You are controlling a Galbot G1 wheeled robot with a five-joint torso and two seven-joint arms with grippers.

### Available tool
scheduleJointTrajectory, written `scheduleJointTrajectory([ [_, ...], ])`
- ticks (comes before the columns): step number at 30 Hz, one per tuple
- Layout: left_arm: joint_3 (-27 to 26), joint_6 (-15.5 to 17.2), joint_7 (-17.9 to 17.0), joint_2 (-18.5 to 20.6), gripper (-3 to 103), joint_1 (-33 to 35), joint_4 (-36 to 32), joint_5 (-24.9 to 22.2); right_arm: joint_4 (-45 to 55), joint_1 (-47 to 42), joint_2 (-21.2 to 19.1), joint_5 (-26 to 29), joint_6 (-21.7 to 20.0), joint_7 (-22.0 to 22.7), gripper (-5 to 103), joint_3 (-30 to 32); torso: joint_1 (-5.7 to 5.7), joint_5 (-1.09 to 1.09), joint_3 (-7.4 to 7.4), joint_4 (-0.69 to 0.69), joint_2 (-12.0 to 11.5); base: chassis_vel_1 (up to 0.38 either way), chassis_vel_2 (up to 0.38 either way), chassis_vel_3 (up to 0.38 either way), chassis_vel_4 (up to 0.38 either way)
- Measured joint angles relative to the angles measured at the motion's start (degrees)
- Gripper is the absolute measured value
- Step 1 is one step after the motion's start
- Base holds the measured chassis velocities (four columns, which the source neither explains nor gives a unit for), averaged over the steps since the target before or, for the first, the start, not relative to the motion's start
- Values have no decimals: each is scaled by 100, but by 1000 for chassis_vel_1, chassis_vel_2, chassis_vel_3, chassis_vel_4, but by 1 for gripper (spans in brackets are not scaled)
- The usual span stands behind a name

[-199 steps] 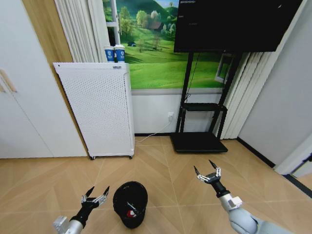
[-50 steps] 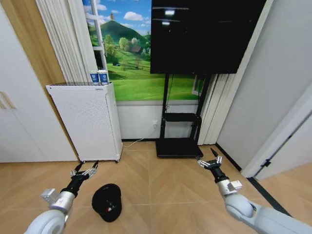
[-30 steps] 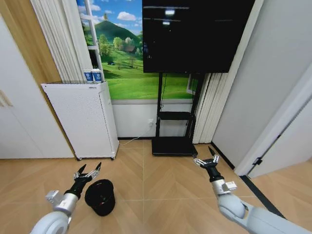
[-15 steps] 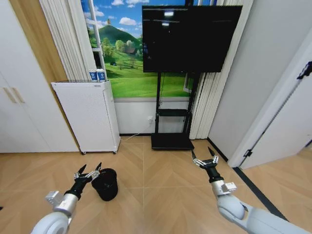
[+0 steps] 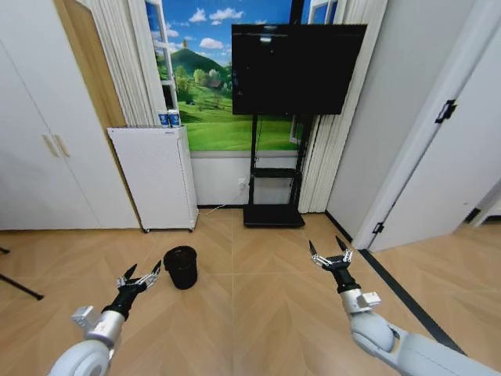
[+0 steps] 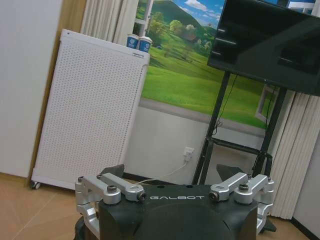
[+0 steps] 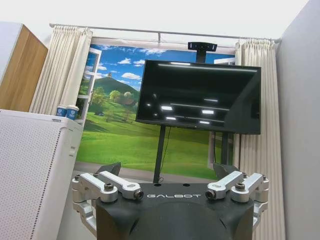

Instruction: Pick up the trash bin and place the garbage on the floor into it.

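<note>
The trash bin (image 5: 181, 267), small, black and round, stands upright on the floor (image 5: 250, 290) of herringbone parquet, left of centre. My left gripper (image 5: 139, 276) hovers open just short of it and slightly to its left, not touching. My right gripper (image 5: 329, 255) hangs open over bare floor well to the right. In the left wrist view the left gripper (image 6: 171, 170) has its fingers spread with nothing between them. The right gripper (image 7: 166, 168) in the right wrist view stands the same way. The garbage is out of view.
A tall white perforated cabinet (image 5: 156, 180) with two cups on top stands against the back wall behind the bin. A black TV stand (image 5: 274, 215) sits to its right. White closet doors (image 5: 47, 157) line the left, a door (image 5: 438, 157) the right.
The head camera has backed away and lifted, so the room shows wider and the bin looks smaller and farther ahead. Both arms have risen with grippers open.
</note>
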Motion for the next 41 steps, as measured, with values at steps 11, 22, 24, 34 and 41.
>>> scheduleJointTrajectory([
  [11, -8, 165, -616, -56, 100, -94, -79, 55, 130, -3, -130, -140, -337, 489, 100, -34, -2, 11, -2, -2, 0, 343, -298, -364, 317],
  [22, -84, 509, -1370, 252, 100, -247, -602, -30, 599, 243, -512, 322, -1016, 1138, 100, -14, 4, 10, 1, -3, -4, 11, -48, -37, 39],
  [24, -100, 518, -1382, 262, 100, -246, -623, -36, 614, 245, -530, 362, -1026, 1157, 100, 1, 5, 7, 2, -1, -4, -67, 65, 45, -58],
  [34, -125, 734, -1488, 243, 100, -199, -725, 42, 967, 229, -745, 512, -1152, 1328, 100, 16, -1, 7, -2, -1, -2, 14, -2, -3, -1],
  [41, -125, 737, -1488, 241, 100, -196, -726, 50, 971, 226, -748, 517, -1153, 1326, 100, 18, -1, 8, -1, -2, -2, 0, 0, 0, 0],
])
